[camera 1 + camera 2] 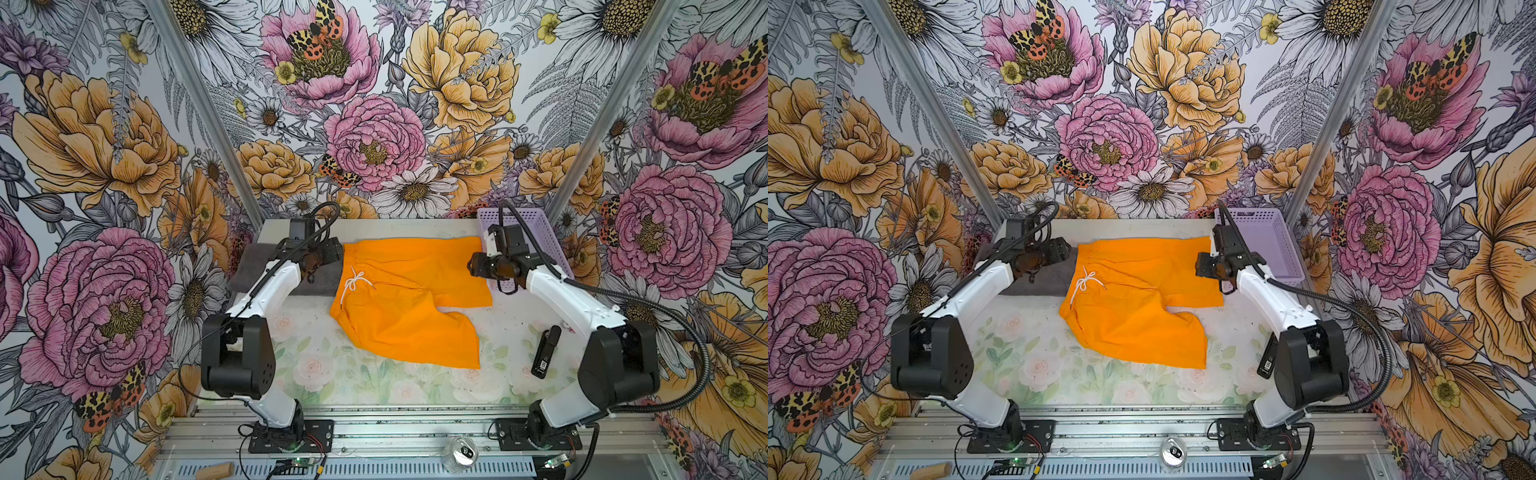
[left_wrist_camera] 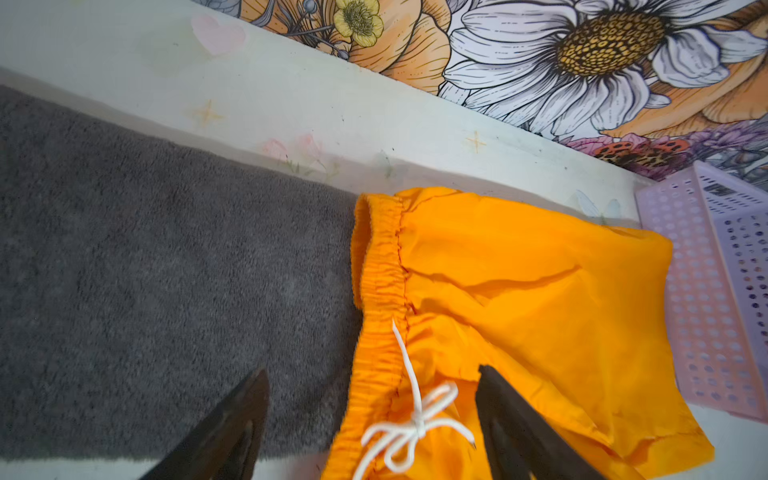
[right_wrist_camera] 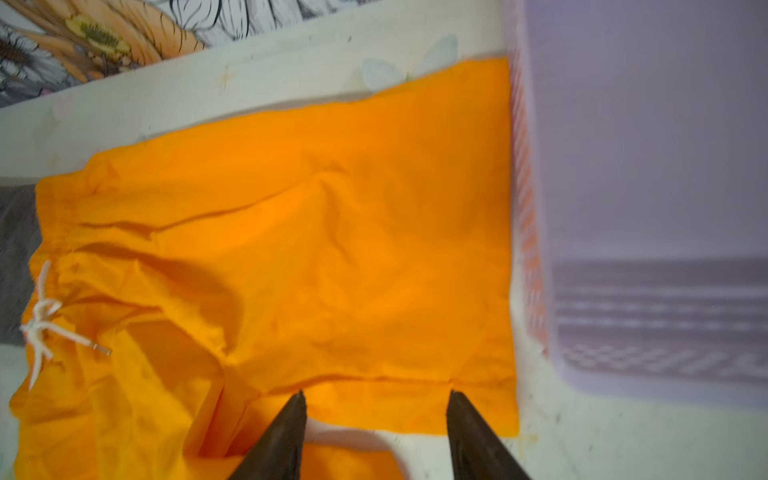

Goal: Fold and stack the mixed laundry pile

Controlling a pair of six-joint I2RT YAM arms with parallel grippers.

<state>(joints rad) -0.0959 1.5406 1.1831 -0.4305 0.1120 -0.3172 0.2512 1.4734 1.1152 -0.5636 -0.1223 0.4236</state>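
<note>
Orange shorts (image 1: 409, 291) spread flat by far edge of tabletop (image 1: 353, 374), waistband against grey towel (image 1: 253, 266) near far left corner. Left hand (image 2: 372, 372) wide, empty, over waistband. Right hand (image 3: 376, 395) parted, empty, at leg hem. Thin, light, likely slippery: pinch waistband and hem corners.

Robot test cell, lab setting. Enclosure is aluminium profile posts (image 1: 212, 124) with floral printed wall panels (image 1: 374, 124). Arm mounting plates (image 1: 320, 432) are bolted to an extrusion rail (image 1: 415, 430). A bare circuit board (image 1: 291, 462) and loose wiring sit at the front.
</note>
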